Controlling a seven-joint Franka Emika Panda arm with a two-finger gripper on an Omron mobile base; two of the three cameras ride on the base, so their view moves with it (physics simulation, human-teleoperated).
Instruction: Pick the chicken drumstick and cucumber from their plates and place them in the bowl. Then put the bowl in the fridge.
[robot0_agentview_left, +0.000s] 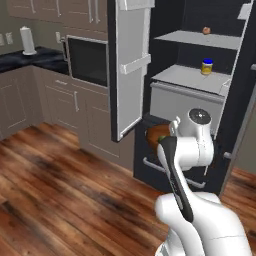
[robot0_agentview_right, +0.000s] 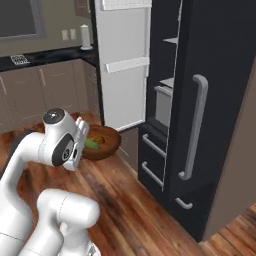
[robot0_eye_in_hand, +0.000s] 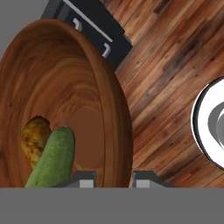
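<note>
The brown bowl (robot0_eye_in_hand: 65, 83) hangs in the air, and my gripper (robot0_eye_in_hand: 113, 178) is shut on its rim, one fingertip on each side. Inside it the green cucumber (robot0_eye_in_hand: 54, 159) lies against the brown chicken drumstick (robot0_eye_in_hand: 34, 139). In the right base view, the bowl (robot0_agentview_right: 109, 144) with the cucumber (robot0_agentview_right: 93, 144) is at the gripper (robot0_agentview_right: 87, 138), low before the fridge (robot0_agentview_right: 215, 90). The left base view has the bowl (robot0_agentview_left: 155, 135) just ahead of the fridge's lower drawers (robot0_agentview_left: 182, 102), partly behind my arm. Both fridge doors stand open. The plates are out of view.
A blue-lidded jar (robot0_agentview_left: 207, 66) stands on a fridge shelf, and a small orange item (robot0_agentview_left: 206, 30) on the shelf above. The open left door (robot0_agentview_left: 129, 65) stands beside the bowl. A built-in oven (robot0_agentview_left: 89, 60), a counter with a paper roll (robot0_agentview_left: 28, 40) and wood floor (robot0_agentview_left: 60, 190) lie left.
</note>
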